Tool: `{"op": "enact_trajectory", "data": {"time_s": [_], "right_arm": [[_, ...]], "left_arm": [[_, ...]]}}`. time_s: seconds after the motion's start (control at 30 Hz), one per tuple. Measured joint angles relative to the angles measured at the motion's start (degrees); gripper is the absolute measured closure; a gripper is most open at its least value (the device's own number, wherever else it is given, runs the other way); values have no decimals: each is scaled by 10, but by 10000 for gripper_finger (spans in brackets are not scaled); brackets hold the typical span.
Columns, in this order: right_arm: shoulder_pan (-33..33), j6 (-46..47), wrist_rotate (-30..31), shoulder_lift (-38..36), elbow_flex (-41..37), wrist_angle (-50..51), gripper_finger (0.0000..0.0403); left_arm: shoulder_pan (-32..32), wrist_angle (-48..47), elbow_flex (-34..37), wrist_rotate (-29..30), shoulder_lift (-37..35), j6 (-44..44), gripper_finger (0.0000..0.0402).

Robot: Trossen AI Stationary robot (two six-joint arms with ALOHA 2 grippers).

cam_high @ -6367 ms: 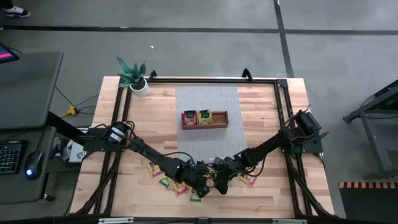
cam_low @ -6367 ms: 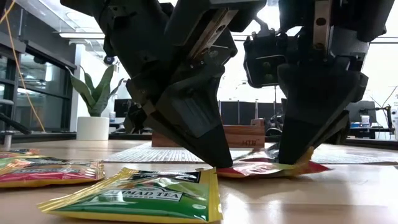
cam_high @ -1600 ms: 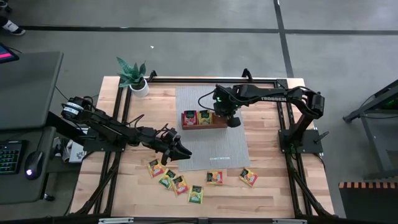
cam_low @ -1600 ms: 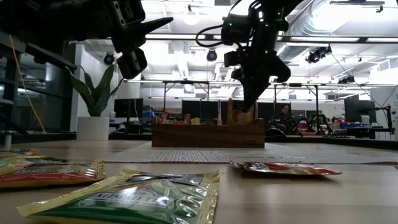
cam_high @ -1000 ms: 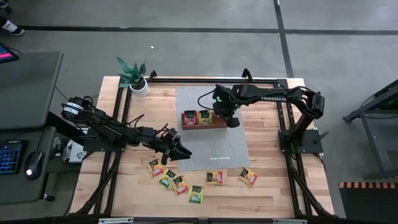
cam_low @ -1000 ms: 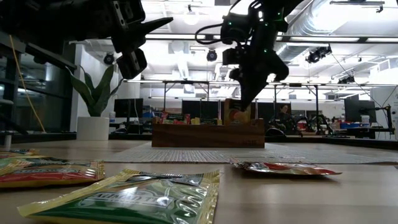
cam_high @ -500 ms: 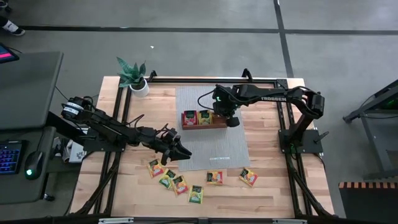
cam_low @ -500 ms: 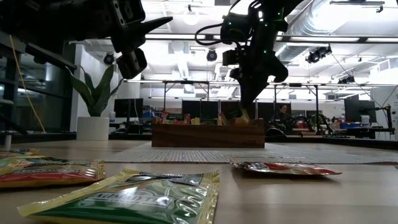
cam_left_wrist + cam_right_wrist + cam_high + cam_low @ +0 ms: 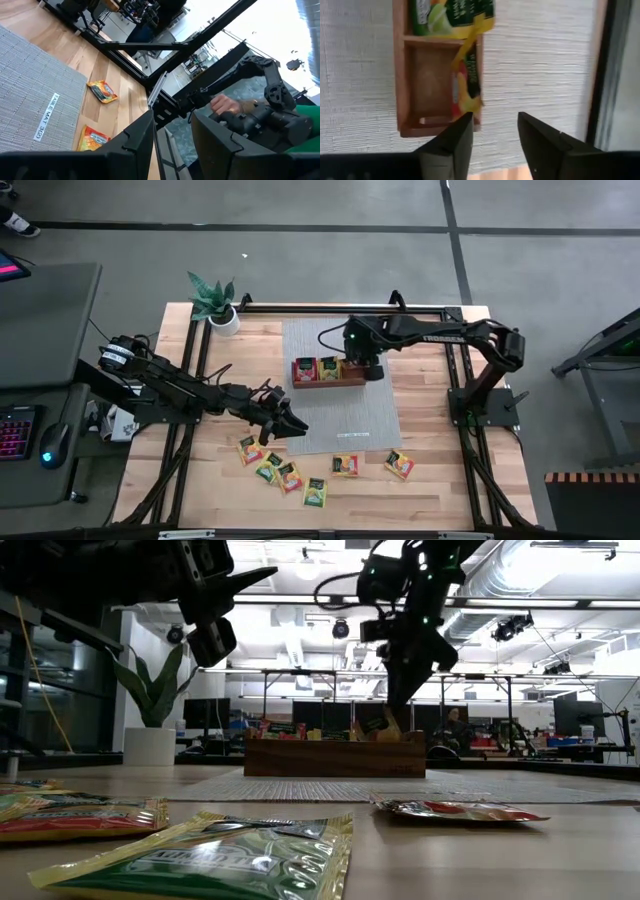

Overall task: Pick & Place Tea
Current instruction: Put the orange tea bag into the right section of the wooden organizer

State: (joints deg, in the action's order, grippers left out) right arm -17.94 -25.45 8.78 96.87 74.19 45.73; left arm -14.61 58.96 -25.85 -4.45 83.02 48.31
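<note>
Right pincer (image 9: 492, 132) just parted above wooden tray (image 9: 329, 381), released red-yellow tea packet (image 9: 467, 85) leaning in end compartment: placement done. Left pincer (image 9: 293, 427) idle near tray, part open, empty.

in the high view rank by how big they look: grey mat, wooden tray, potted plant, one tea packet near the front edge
1. grey mat
2. wooden tray
3. potted plant, close to the tray in apparent size, so these two are unsure
4. tea packet

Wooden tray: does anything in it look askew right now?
Yes. In the wooden tray, the red and yellow tea packet in the end compartment stands on edge, tilted against the wall, not lying flat. The right gripper hangs open above it.
</note>
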Motion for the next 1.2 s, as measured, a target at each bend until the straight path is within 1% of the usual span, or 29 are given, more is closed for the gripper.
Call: {"op": "enact_trajectory", "data": {"time_s": [0.1, 0.2, 0.27, 0.33, 0.47, 0.6, 0.67, 0.73, 0.77, 0.83, 0.9, 1.0, 1.2], "right_arm": [[0, 7, 20, -25, 0, 0, 232], [0, 32, 32, -61, 0, 1, 221], [0, 66, 15, -92, 0, 1, 219], [1, 109, -17, -121, 0, 2, 222], [27, 187, -62, -168, 0, 3, 244], [92, 237, -46, -189, 0, 3, 292], [128, 260, -37, -190, -1, 3, 329], [165, 287, -28, -189, -1, 2, 375], [184, 299, -21, -187, -1, 0, 388], [221, 337, 10, -181, -1, -3, 392], [253, 376, 30, -172, -1, -3, 396], [304, 422, 48, -149, -1, -7, 399], [391, 474, 69, -75, -1, -10, 402]], "left_arm": [[0, -4, 0, 0, 0, 0, 270], [0, -4, 0, 0, 0, 0, 270], [0, -8, 0, 0, 0, 0, 270], [0, -14, 0, 0, 0, 0, 270], [0, -50, 0, 2, 0, 0, 270], [0, -77, 0, 3, 0, 0, 270], [0, -82, 0, 4, 0, 2, 270], [0, -89, 0, 5, 1, 7, 270], [0, -91, -1, 5, 1, 14, 270], [0, -108, -4, 5, 4, 35, 270], [-5, -131, -10, 10, 5, 84, 270], [-24, -168, -26, 46, 5, 160, 270], [-79, -238, -67, 112, 5, 176, 270]]}}
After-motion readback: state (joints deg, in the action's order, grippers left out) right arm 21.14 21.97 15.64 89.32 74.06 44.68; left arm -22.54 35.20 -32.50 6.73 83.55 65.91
